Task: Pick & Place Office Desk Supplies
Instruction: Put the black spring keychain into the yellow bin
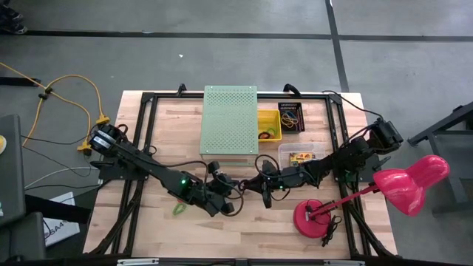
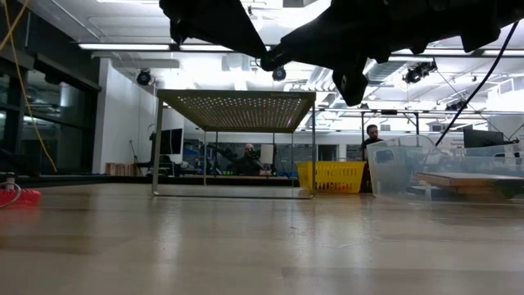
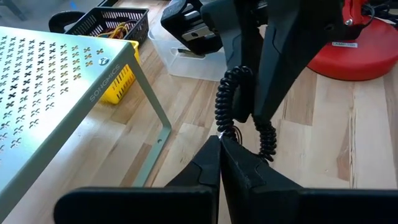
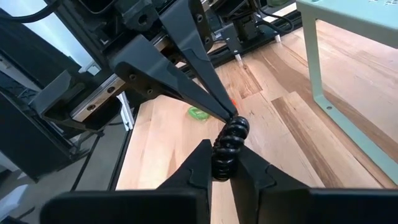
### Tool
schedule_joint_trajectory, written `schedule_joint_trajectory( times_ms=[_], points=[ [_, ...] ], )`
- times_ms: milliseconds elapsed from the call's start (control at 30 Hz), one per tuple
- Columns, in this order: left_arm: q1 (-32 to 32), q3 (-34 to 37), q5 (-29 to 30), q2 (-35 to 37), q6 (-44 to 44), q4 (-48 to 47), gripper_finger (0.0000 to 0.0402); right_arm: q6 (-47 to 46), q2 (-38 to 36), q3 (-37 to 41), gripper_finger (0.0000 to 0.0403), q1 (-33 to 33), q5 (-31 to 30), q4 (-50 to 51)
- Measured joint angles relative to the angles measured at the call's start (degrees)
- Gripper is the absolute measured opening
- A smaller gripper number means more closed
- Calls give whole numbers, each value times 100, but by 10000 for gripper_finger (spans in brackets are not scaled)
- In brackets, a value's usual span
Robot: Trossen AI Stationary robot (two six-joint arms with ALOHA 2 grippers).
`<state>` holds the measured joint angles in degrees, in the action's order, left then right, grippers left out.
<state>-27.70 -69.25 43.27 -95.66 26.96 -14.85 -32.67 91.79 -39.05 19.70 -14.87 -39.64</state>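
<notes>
Your black band loop (image 4: 229, 148) is a coiled, spiral-cord elastic, held up above mid-table between both arms. Left pincer (image 4: 233, 116) is clamped shut on its top end, right pincer (image 4: 221, 163) nearly closed around its lower coils. Green loop (image 1: 179, 209) lies toward the table's front-left.

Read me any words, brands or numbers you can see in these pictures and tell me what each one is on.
"SONGMICS": on the front edge of the pale-green perforated shelf.
Label on the red lamp base: too small to read.
Print on the crayon box in the clear tray: too small to read.
</notes>
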Motion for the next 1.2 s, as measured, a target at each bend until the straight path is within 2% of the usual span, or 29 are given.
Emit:
schedule_joint_trajectory(
  times_ms=[400,800,1200],
  points=[
    [-35,0,2,-2,-1,13,2,0,0,0,30,0,2,6],
    [-35,0,2,-1,-108,14,69,-61,0,0,26,0,22,34],
    [-35,-2,4,0,-299,251,75,-491,-1,0,25,-82,-24,678]
  ],
)
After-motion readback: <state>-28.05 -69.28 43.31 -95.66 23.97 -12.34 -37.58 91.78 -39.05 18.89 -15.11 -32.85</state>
